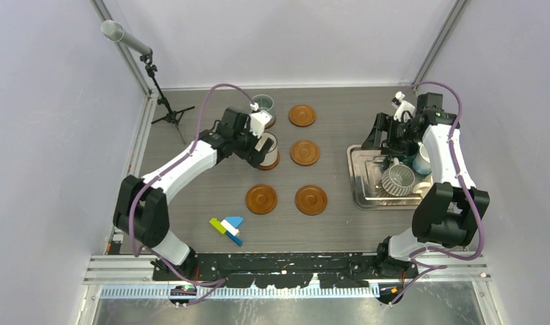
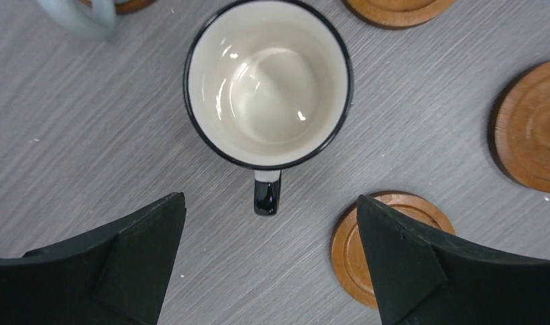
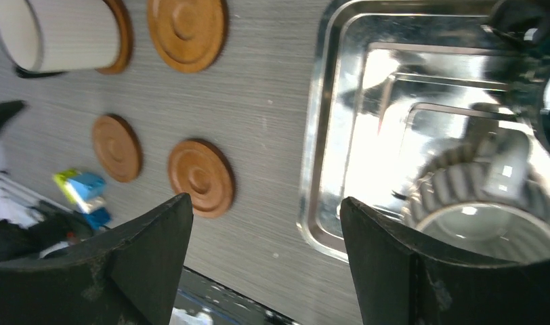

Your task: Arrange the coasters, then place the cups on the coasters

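Two cups are already sitting on coasters: the blue cup [image 1: 264, 105] at the far corner of the grid, and the cream cup [image 2: 269, 81], which is standing upright just ahead of the left hand [image 2: 269, 201], its handle pointing back toward the gap between the fingers. That hand is hanging wide open above the desk [image 2: 89, 135], gripping nothing, with both fingers stopping short of the cup's rim. Four coasters are lying bare; one [image 2: 350, 254] is peeking out from under a finger, the others lying off to that same side. The right hand [image 3: 265, 203] is hovering spread wide and empty at the edge of the tray [image 3: 316, 135]. The ribbed cup [image 3: 475, 210] is standing upright just past one finger, its mouth facing up, so its long axis is running upward rather than along the tray floor. Other cups there are mostly hiding behind the arm. The right arm is far nearer the tray, so the next fetch is looking like its job.
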{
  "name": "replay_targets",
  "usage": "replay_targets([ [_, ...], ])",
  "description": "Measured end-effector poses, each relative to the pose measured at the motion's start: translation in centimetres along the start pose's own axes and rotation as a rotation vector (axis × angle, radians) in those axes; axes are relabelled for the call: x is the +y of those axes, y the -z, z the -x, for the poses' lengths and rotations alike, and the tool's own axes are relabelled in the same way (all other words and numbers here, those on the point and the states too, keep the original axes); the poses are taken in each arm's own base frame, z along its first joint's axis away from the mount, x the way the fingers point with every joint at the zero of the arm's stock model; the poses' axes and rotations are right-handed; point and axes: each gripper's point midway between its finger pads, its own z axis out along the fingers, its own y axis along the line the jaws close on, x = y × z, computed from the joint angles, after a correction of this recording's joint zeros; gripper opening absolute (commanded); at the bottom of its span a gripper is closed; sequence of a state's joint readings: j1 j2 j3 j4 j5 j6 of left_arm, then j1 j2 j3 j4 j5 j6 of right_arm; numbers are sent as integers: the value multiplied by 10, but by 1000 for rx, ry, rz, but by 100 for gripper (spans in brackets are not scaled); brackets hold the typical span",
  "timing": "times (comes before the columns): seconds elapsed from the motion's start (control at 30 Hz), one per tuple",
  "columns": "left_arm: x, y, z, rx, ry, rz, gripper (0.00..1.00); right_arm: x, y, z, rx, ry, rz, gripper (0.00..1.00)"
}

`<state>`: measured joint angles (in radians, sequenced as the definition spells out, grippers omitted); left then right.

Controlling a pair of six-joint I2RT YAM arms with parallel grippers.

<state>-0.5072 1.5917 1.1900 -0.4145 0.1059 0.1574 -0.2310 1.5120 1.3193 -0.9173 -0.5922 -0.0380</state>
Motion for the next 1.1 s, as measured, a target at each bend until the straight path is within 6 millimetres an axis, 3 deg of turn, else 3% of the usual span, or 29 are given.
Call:
replay_targets([
  [0.17,-3,31,18,-44,-43,-17,100,-14,19,8,22,171,-111,81],
  [0.37,-15,44,16,-20,-78,-93,100,-38,31,56,56,482,-274,77],
  [0.53,-29,49,8,19,-75,-169,100,-62,8,72,172,660,-361,75],
  [0.73,-34,54,14,10,-75,-203,100,-90,-21,70,321,788,-436,74],
  [1.1,-39,51,5,45,-65,-234,100,-131,-57,66,478,913,-479,69],
])
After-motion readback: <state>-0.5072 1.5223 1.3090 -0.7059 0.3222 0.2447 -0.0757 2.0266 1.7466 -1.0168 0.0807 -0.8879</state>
